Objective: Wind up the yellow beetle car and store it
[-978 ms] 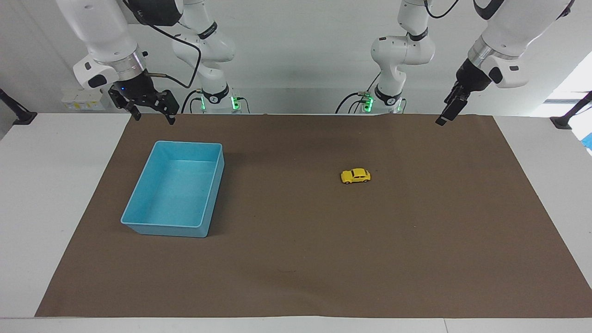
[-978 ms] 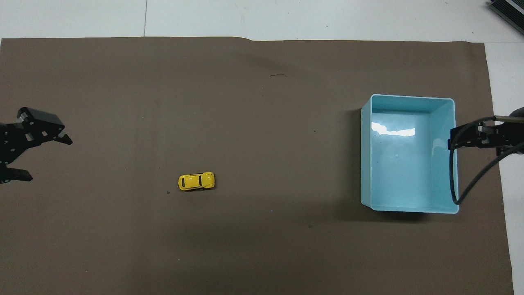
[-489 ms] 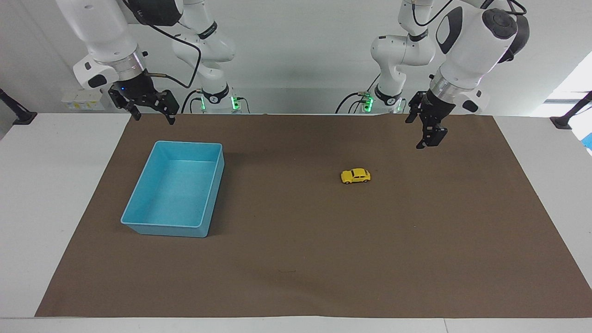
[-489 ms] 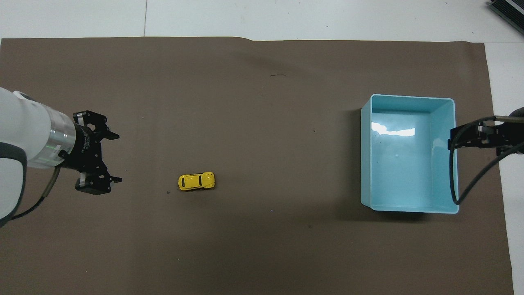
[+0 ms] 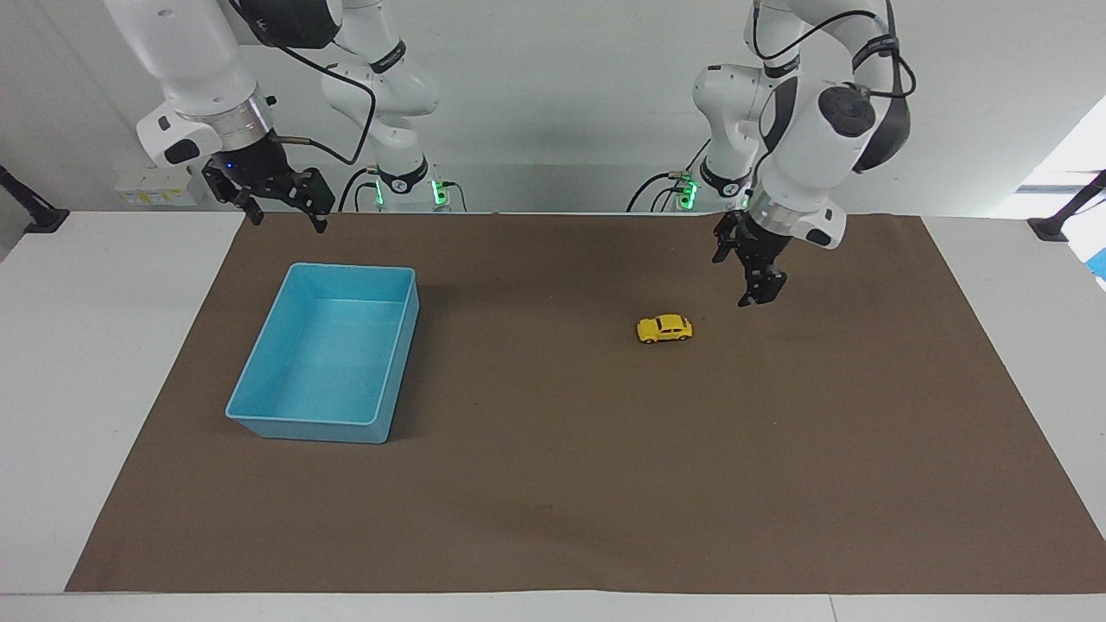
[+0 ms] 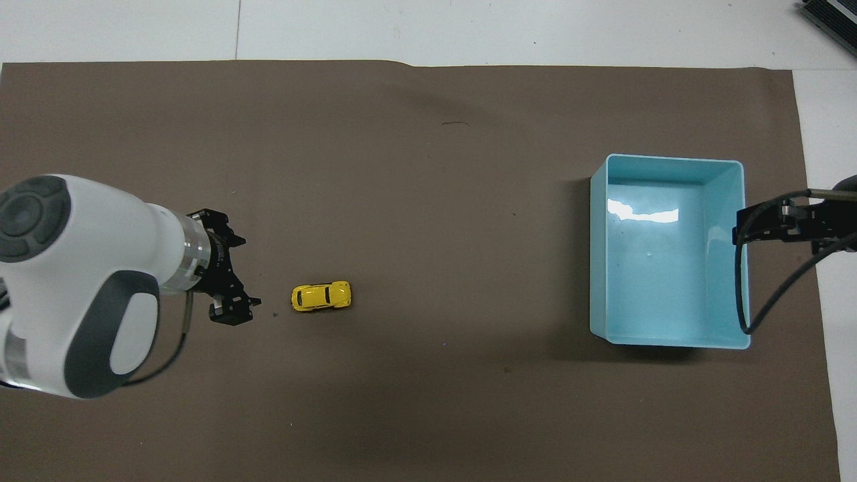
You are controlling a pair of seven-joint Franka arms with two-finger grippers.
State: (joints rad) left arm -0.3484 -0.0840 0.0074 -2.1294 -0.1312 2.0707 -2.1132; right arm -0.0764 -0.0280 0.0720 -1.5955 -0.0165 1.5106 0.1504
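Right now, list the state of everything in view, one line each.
yellow beetle car: on its wheels on the brown mat, untouched.
blue bin: upright, empty, toward the right arm's end.
left hand: open, empty, in the air beside the car.
right hand: open, empty, waiting above the mat's edge by the bin.

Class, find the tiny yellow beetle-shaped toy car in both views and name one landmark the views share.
Facing view: the yellow toy car sits on the brown mat, right of centre.
Overhead view: the car sits left of centre.
Shared landmark: the empty light-blue plastic bin, toward the right arm's end of the table.
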